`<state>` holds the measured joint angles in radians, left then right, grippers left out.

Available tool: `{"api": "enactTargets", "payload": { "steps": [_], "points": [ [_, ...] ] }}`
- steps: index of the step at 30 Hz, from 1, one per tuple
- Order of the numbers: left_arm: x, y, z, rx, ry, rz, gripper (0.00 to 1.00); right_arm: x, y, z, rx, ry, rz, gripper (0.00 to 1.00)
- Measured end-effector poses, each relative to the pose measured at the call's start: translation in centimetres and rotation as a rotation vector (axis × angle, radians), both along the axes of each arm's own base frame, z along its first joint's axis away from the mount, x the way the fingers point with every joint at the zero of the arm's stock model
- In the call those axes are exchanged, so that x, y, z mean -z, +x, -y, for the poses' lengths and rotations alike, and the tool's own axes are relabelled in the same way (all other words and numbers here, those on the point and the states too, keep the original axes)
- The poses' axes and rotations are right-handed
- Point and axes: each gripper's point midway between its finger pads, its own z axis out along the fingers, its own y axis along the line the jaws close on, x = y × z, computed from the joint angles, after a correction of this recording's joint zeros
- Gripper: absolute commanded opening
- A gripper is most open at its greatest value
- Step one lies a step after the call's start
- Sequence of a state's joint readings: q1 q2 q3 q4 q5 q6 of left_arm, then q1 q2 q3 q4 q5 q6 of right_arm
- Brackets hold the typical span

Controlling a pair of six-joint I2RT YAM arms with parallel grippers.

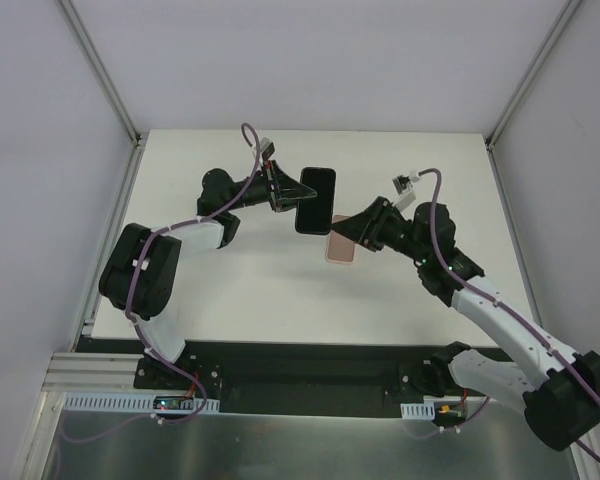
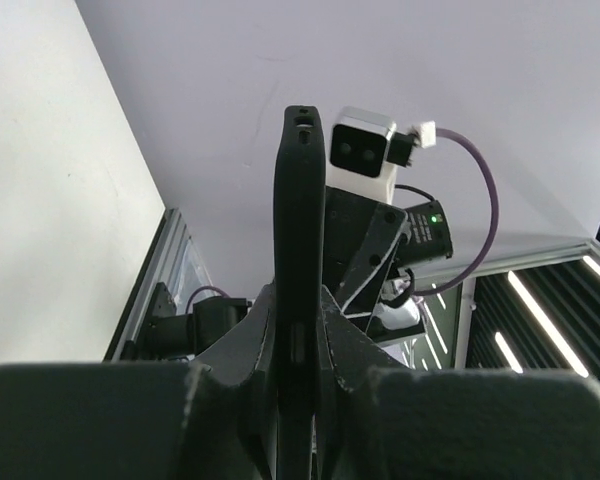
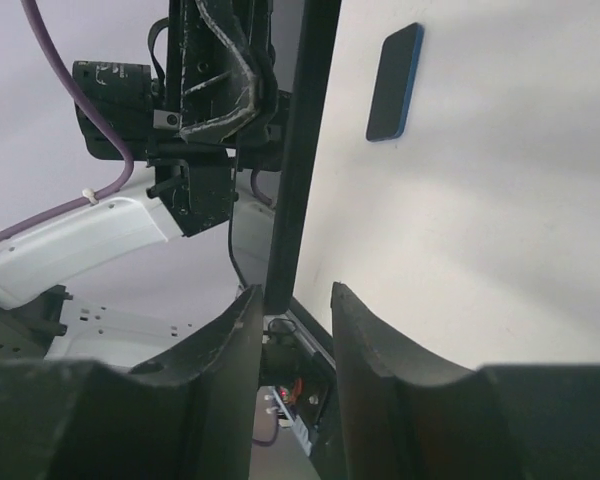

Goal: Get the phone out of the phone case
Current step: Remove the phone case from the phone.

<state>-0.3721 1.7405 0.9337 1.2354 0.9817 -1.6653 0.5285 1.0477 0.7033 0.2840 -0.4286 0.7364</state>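
Note:
My left gripper is shut on the black phone and holds it up off the table. In the left wrist view the phone stands edge-on, pinched between the jaws of the left gripper. The pink phone case is off the phone, on the white table just under my right gripper. In the right wrist view the right gripper is open, and the phone's edge ends beside its left finger. There the case shows small, dark with a bluish rim.
The white table is closed in by pale walls with metal posts at the back corners. A black base plate runs along the near edge. The right wrist's camera box sits close behind the phone.

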Motion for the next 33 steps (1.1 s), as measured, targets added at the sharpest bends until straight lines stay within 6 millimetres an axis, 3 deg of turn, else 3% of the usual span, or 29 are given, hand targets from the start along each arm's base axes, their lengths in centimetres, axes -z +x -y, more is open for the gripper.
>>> {"api": "enactTargets", "payload": {
  "steps": [6,16,25,33],
  "points": [
    [-1.0,0.0,-0.2,-0.023,-0.012,0.027,0.0,-2.1,-0.8,1.7,0.063,-0.139,0.098,0.28],
    [-0.6,0.0,-0.1,-0.032,0.015,0.03,0.0,0.1,-2.1,1.0,0.029,-0.3,0.105,0.34],
    [-0.9,-0.2,-0.2,-0.036,0.024,0.056,0.0,-3.7,-1.4,-0.1,0.048,-0.322,0.202,0.38],
    [-0.5,-0.1,-0.2,-0.039,0.038,0.052,0.0,-0.8,0.3,0.4,0.117,-0.494,0.112,0.37]
  ]
}}
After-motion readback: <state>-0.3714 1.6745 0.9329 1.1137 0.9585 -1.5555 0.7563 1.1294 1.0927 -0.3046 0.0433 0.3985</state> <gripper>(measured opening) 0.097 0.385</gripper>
